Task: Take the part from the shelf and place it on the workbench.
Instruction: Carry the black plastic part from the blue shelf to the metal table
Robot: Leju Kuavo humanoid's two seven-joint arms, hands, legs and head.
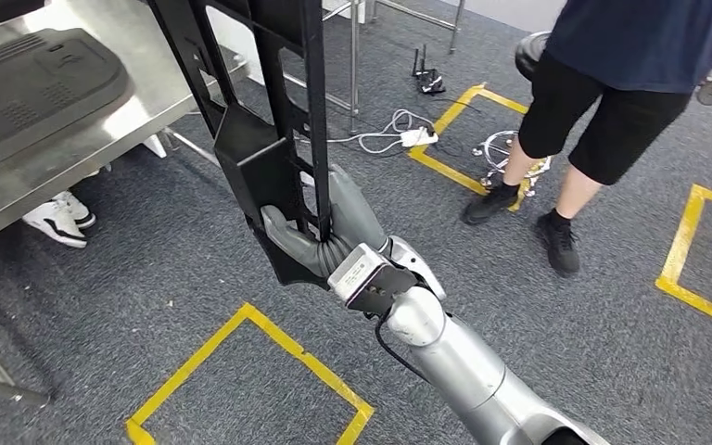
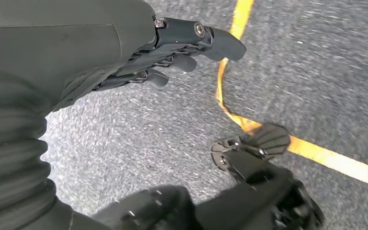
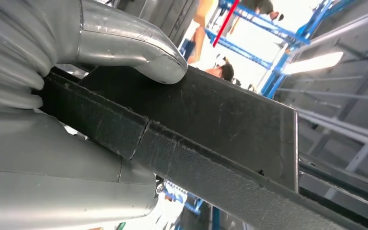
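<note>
The right robot hand [image 1: 320, 232], grey with a ribbed cover at the wrist, is clenched around the lower end of a long black plastic frame part with open slots [image 1: 260, 111]. In the right wrist view its thick grey thumb [image 3: 139, 50] presses on the flat black face of the part [image 3: 211, 120], with the palm beneath the part's edge. The part rises tilted from the right robot hand toward the top of the head view, clear of the floor, and its upper end runs out of the picture near the corner of the desk. The silver right arm [image 1: 464, 371] comes in from the lower right.

The left robot hand [image 2: 182, 52] hangs over the floor and grasps nothing; its dark fingers [image 2: 220, 40] are slightly curled and apart.

To the left stands the shiny metal desk [image 1: 102, 130], and on it lies a large dark grey moulded plastic panel [image 1: 28, 93]. A pair of white shoes [image 1: 60, 218] shows beneath the desk's edge. The floor is grey carpet [image 1: 195, 260] marked with yellow tape squares [image 1: 250, 320]. A person in black shorts and black shoes [image 1: 603, 111] stands at the upper right, beside a white power strip with its cable [image 1: 408, 134] lying on the carpet.
</note>
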